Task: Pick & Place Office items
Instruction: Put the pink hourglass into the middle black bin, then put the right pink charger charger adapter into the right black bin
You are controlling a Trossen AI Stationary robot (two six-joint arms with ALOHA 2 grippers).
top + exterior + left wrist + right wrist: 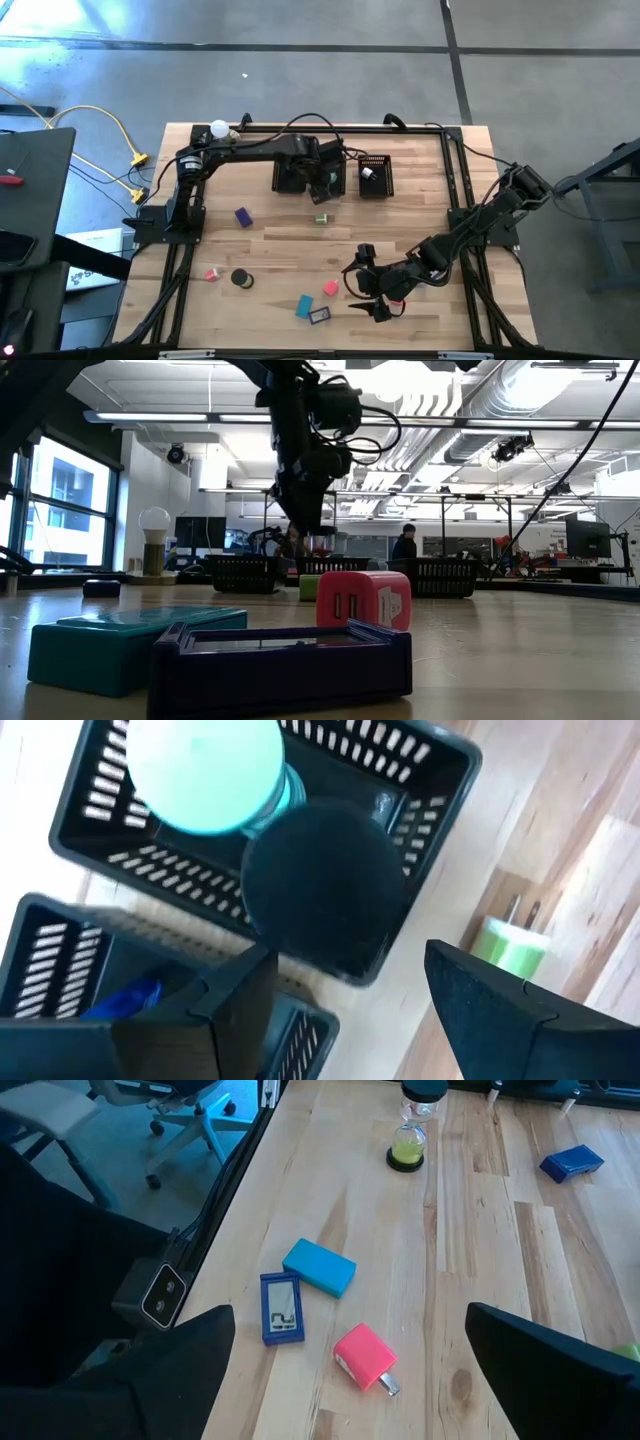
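Note:
My left gripper [322,190] [360,1010] hangs open above the black mesh bins [293,178], fingers pointing down with nothing between them. In the left wrist view the bin [440,760] below it holds a blurred black round shape [320,890] and a pale round thing [205,770]. A blue piece [125,1000] lies in the neighbouring bin [60,950]. My right gripper [362,290] [350,1315] stands open above the near part of the table. Just beyond it lie a pink block [362,1358], a teal block [320,1267] and a dark blue frame [281,1308].
Loose on the wood lie a green piece [321,218] [510,945], a purple block [243,216], a small pink piece [212,273] and a black-ended hourglass [241,279]. A third bin [375,176] stands at the far right. A white ball lamp [219,129] sits at the far left corner.

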